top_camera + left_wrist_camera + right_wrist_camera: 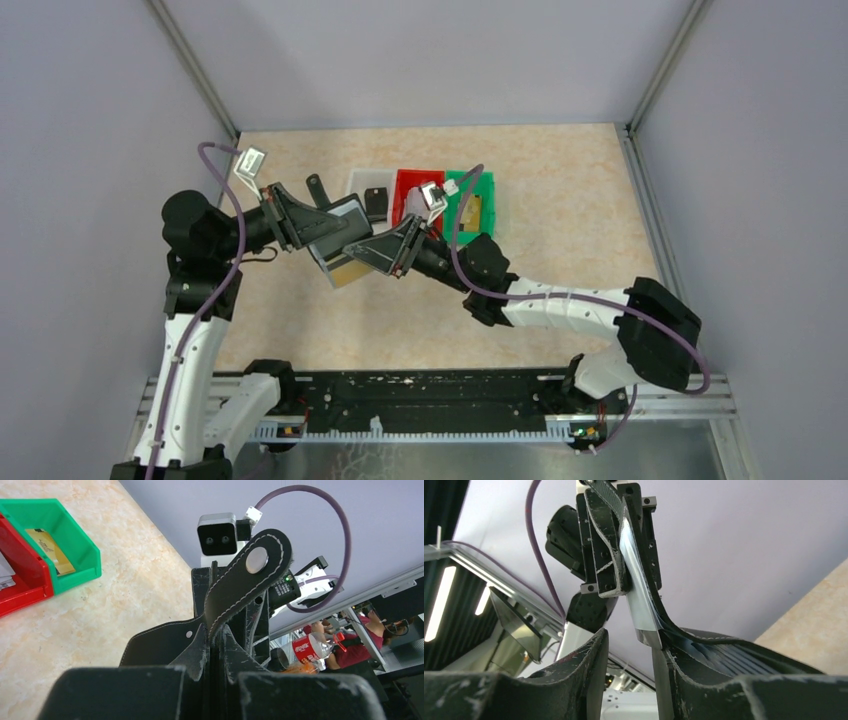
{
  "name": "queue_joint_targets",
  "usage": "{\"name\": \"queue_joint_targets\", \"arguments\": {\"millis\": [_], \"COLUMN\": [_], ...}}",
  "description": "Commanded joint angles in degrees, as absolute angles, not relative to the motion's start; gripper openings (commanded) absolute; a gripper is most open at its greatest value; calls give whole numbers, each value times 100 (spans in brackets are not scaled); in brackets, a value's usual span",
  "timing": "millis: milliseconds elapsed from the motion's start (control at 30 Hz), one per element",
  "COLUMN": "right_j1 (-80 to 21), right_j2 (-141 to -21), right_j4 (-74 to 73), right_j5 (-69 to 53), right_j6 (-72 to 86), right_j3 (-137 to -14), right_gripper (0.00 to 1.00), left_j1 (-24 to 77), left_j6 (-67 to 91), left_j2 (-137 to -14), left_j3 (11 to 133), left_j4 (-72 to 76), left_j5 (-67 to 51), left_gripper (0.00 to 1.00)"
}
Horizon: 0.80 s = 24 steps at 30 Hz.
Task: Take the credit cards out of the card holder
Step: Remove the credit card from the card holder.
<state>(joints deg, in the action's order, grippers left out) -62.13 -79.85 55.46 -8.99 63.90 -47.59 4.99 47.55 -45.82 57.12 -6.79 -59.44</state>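
Note:
My left gripper (305, 225) (213, 626) is shut on the black card holder (335, 238), held in the air over the table's left middle. Its strap tab (252, 565) with a metal snap sticks up, and a flap (160, 642) hangs left. A gold/tan card (346, 272) pokes out of the holder's lower edge. My right gripper (378, 252) (629, 637) is open at the holder's right side. A silvery grey card (638, 597) juts from the holder (729, 650) and lies against my right finger (664, 680); the left finger (591, 665) stands apart.
Three bins stand behind: white (356, 180) holding a black card (376, 203), red (405, 180) holding a pale item, green (487, 195) (75, 535) holding a gold card (470, 210) (47, 550). Grey walls close in the table on three sides.

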Motion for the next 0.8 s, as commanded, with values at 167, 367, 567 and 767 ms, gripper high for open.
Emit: {"name": "queue_joint_targets", "arguments": {"millis": [167,367,567,767], "right_j1": [-6194,-6197,-6199,-6203], "right_j2": [-8566,-8659,-8609,-8578], "right_j4": [7721,7985,7938,7760], "right_j5": [-572,-566,-519,-462], "right_j6": [7048,7113,7061,6935], "right_j3": [-4776,-4771,-4638,-4588], "right_gripper": [13,0,0,0], "left_j1": [492,484,457,457], "left_j6": [5244,5416,5830,6170], "left_j2": [-4521,-4572,-4713,-4703], "left_j3": [6048,6073,6073,5867], "left_j4": [-360,-271,-97,453], "left_j5": [-5922,-5949,-5879,-5814], "left_gripper": [0,8,8,20]}}
